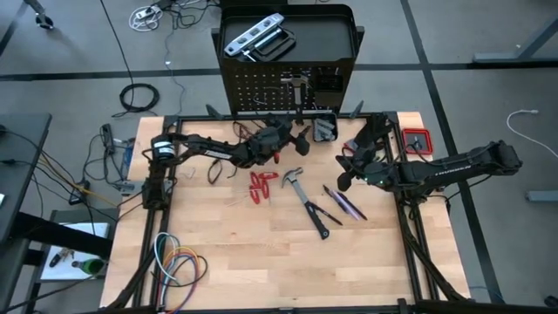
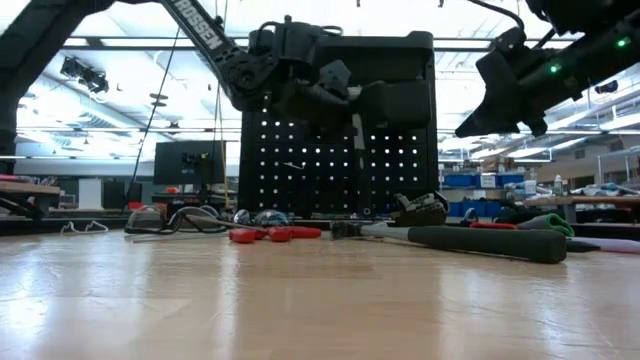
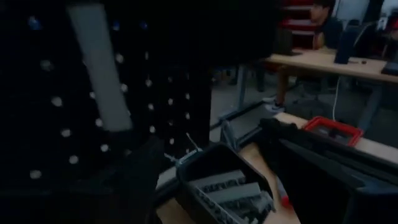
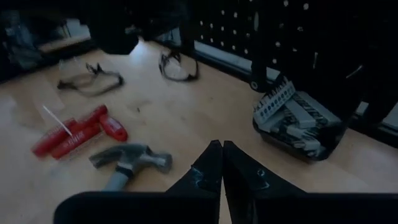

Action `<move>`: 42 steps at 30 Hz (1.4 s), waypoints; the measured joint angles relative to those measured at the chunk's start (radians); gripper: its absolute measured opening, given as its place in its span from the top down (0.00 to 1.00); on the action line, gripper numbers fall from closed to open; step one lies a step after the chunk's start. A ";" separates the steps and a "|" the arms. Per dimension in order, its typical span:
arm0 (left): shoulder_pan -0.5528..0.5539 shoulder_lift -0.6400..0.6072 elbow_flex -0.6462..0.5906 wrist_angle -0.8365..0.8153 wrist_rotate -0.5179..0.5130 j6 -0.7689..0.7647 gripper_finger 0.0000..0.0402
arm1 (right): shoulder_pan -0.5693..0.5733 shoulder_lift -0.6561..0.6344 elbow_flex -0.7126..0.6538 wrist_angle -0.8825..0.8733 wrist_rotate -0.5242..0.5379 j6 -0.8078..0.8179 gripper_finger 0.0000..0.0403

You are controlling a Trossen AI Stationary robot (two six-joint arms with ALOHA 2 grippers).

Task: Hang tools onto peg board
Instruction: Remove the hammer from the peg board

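The peg board (image 1: pixel 261 87) stands upright at the table's far edge, and a silver level (image 1: pixel 253 35) lies in the tray on top of it. A steel hammer (image 2: pixel 357 150) hangs on the board with its grey handle (image 3: pixel 99 74) down. My left gripper (image 1: pixel 295 131) is level and open right in front of that hammer, high on the board. My right gripper (image 4: pixel 222 149) is shut on nothing, raised over the table's right middle. Red-handled pliers (image 1: pixel 261 185), a second hammer (image 1: pixel 307 199) and dark screwdrivers (image 1: pixel 344 205) lie flat on the wood. My left gripper stands open at the hung hammer's upper handle (image 2: pixel 355 125), coming level from the table's left side. Its dark fingers merge with the dark board, so I cannot tell whether either finger touches the hammer.
A small black box (image 1: pixel 324 129) of grey parts sits at the board's foot. A red box (image 1: pixel 416 139) is at the far right, coiled coloured cables (image 1: pixel 179 262) at the near left. Dark glasses (image 4: pixel 177 65) lie near the board. Bare wood lies toward the near edge.
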 joint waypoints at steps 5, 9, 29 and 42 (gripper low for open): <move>0.000 0.065 0.051 -0.011 0.050 -0.004 0.23 | 0.000 0.001 0.000 0.044 -0.005 -0.119 0.96; 0.000 0.066 0.054 -0.007 0.095 -0.005 0.23 | 0.000 -0.011 0.014 0.064 -0.008 -0.168 0.97; -0.007 0.065 0.081 -0.050 -0.111 -0.140 0.39 | 0.000 -0.011 0.026 0.077 -0.115 -0.273 0.94; -0.063 0.065 0.175 -0.056 -0.495 -0.001 0.44 | -0.061 -0.010 0.024 0.109 -0.064 -0.414 0.94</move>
